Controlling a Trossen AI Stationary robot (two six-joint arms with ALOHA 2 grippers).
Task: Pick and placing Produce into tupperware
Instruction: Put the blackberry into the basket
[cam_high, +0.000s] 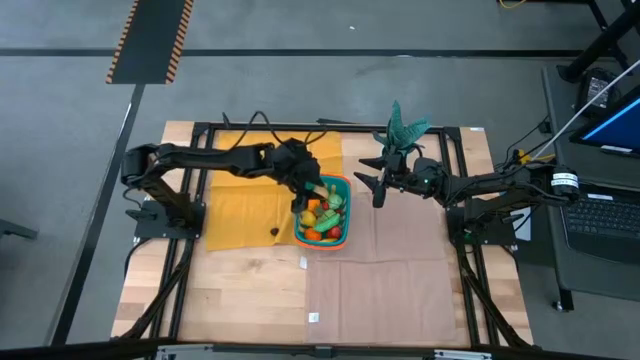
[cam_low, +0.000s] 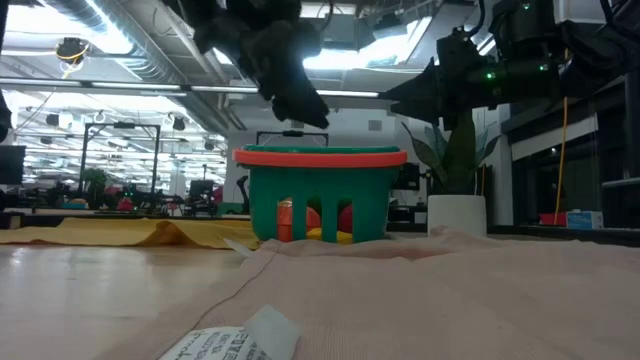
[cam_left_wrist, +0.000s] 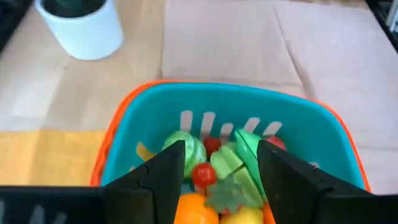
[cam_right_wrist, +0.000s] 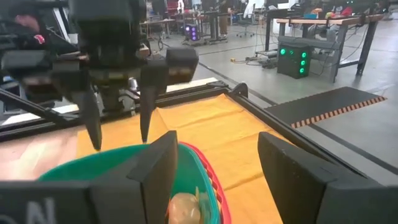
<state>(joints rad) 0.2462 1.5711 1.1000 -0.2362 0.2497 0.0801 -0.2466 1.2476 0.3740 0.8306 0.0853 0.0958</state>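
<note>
Produce (cam_left_wrist: 214, 171) fills the teal basket (cam_left_wrist: 323, 134); left gripper (cam_left_wrist: 217, 180) hovers above, fingers apart, empty; right gripper (cam_high: 375, 185) spread wide beside the rim.

- Grey floor (cam_high: 330, 25) around the table, crossed by dark seams.
- Black-and-orange hazard strip (cam_high: 150, 40) on the floor beyond the table's far left corner.
- Light wooden table (cam_high: 230, 300) in a black frame; yellow cloth (cam_high: 240, 210) on its left, pale pink cloth (cam_high: 400, 280) on its right.
- Keyboard (cam_high: 605, 215) and lit screen (cam_high: 618, 125) on a desk to the right.
- Low view: open hall, ceiling ducts (cam_low: 120, 40), bright strip lights (cam_low: 330, 60).
- Right wrist view: workbench (cam_right_wrist: 323, 28) and a box with green lights (cam_right_wrist: 292, 59) far off.
</note>
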